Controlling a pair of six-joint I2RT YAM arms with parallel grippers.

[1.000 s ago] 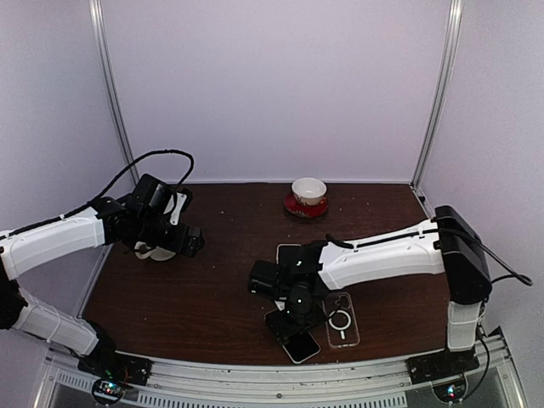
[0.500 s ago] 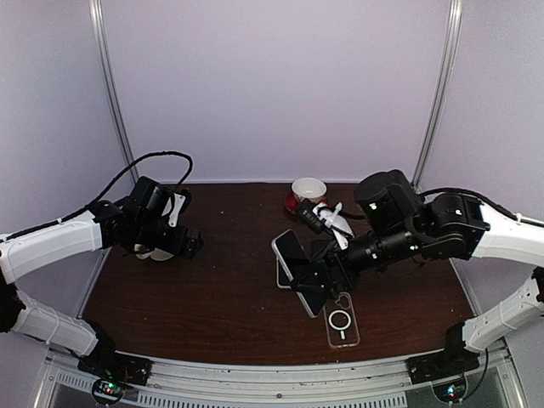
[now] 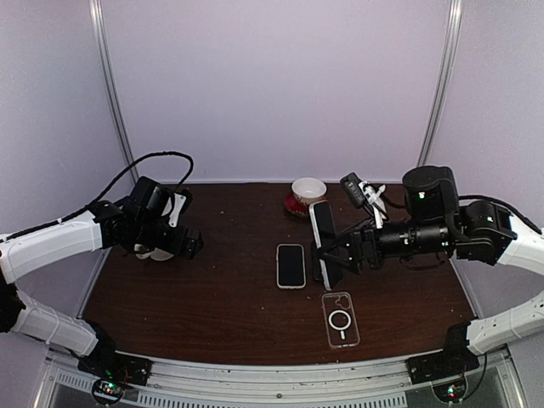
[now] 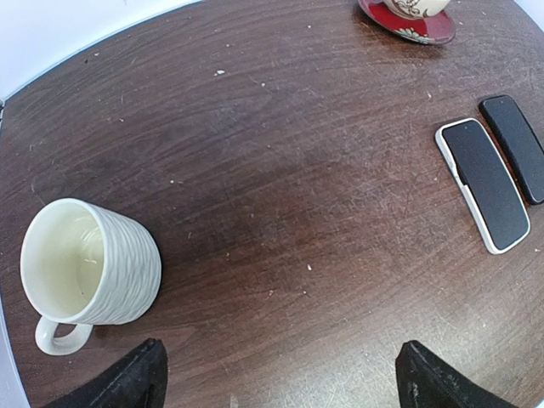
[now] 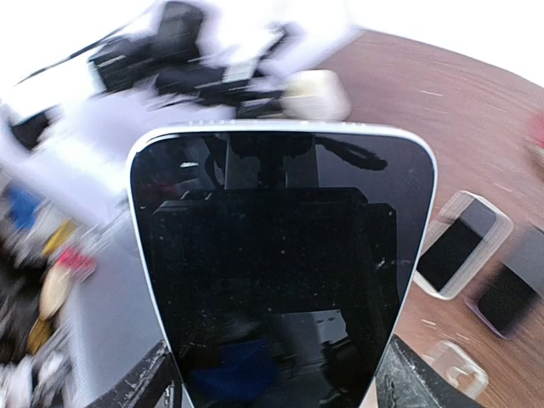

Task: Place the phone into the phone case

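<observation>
Since half a second ago my right arm has swung the phone [image 3: 323,242] up and toward the right of the top view. My left arm has not budged from its spot at the left.

The right gripper [image 3: 344,252] is clamped on the phone, which hangs in the air above the middle of the table [image 3: 212,297]. It is just right of a second phone [image 3: 291,265] that lies flat. The left gripper [image 4: 280,387] is spread wide with nothing between its fingers, hovering beside the mug [image 4: 89,263].

I judge the pick-up done and the insertion not begun. The clear phone case [image 3: 341,320] lies flat and unfilled in the lower centre-right of the top view, below the held phone and apart from it. I have yet to carry the phone over it, lay it flat, line up the corners and press it in.

The phone's long axis runs from upper to lower in the top view, leaning slightly toward the lower right, so roughly along the case's long axis. It is tipped up on edge, not flat, with the dark screen turned toward the right of that frame. In the right wrist view the screen faces the camera squarely, rounded end uppermost.
</observation>
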